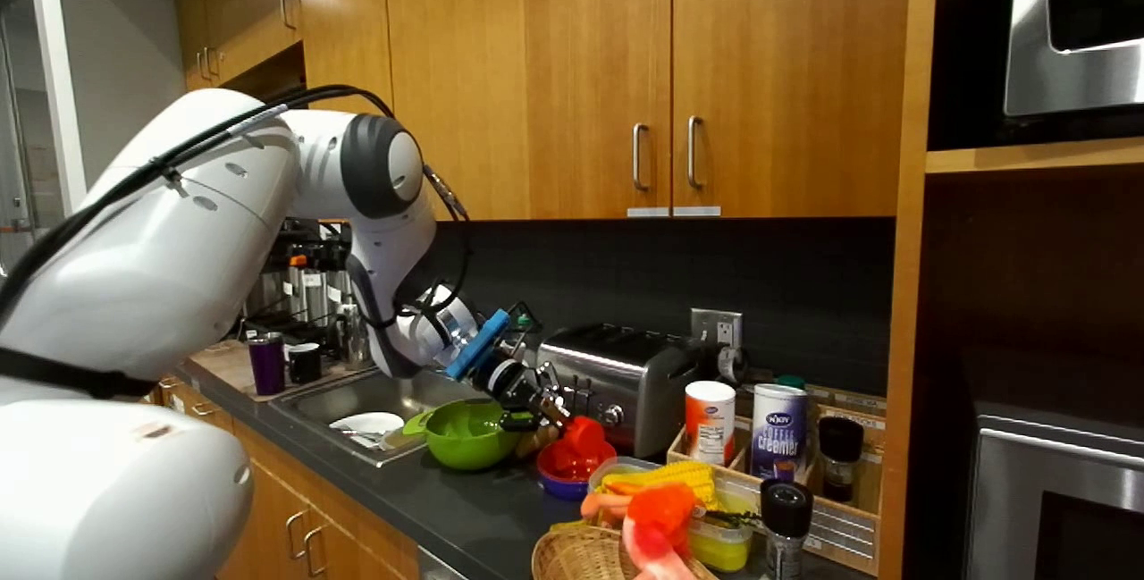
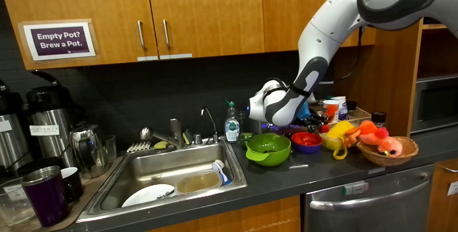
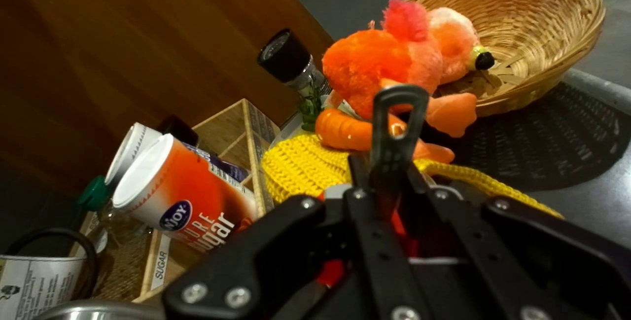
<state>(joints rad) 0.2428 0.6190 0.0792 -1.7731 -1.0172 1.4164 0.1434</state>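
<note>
"What is in the tool?"

"A grey handle [image 3: 393,155], holed at one end. It stands between the fingers of the gripper [image 3: 388,177], holed end projecting clear of them."

"Condition of the grip?"

"Both fingers are pressed in on the handle, pinching it."

"And the red item?"

"A red cup-shaped piece [image 1: 585,435], just below the fingertips in an exterior view. Its join with the handle is hidden. It overlaps the rim of a bowl, red inside and blue outside [image 2: 307,149]; contact cannot be confirmed."

"Surroundings?"

"A green bowl [image 2: 273,158] stands just beside that one, between it and the sink [image 2: 157,166]. On the opposite side lie a yellow knitted piece [image 3: 305,167] and an orange carrot [image 3: 340,130]. Further out, a plush bird [image 3: 379,61] lies partly in a wicker basket [image 3: 547,58]. A toaster [image 1: 617,383] stands near the gripper, and a sugar canister [image 3: 197,194] sits in a wooden caddy [image 3: 260,132]."
</note>
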